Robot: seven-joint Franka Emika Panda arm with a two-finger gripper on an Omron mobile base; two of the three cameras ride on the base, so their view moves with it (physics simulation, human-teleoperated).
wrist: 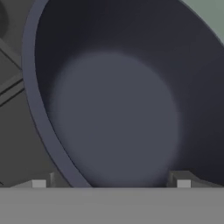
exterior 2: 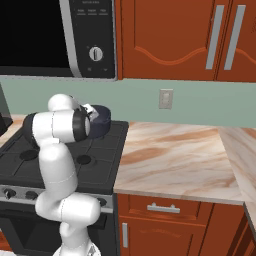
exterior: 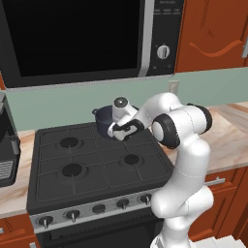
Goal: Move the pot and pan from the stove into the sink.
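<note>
Pot (exterior: 102, 121) sits on the back right burner of the stove (exterior: 92, 162), close to the pale green wall. Dark blue-grey, tall walls, a small side handle showing toward the left in the left base view. From the right base view the pot (exterior 2: 101, 120) is half hidden behind the arm's elbow.

Arm reaches forward and down over the right side of the cooktop. Gripper (exterior: 117, 131) hangs at the pot's near rim. In the hand view the two fingertips stand wide apart at the bottom, one (wrist: 38, 183) outside the pot wall over the grate, the other (wrist: 183, 181) over the pot's inside, with the rim (wrist: 43, 118) curving between them. Gripper (wrist: 110, 183) wide open, holding nothing; whether a finger touches the rim I cannot tell. Pot interior is bare.

Around it: three other burners, dark grates, nothing standing on them. Steel front strip with black knobs (exterior: 72, 214) along the stove's near edge. Microwave (exterior: 82, 38) hangs above the cooktop, with a dial (exterior: 163, 51) on its right panel. A dark appliance (exterior: 7, 155) stands at the left edge of the desk, just beside the stove. To the right, marbled beige desk (exterior 2: 175, 155), red-brown cabinets (exterior 2: 180, 40) above, a drawer (exterior 2: 162, 207) below, a wall outlet (exterior 2: 166, 98) on the green backsplash.

The arm's own elbow and forearm block much of the pot from both base views.
</note>
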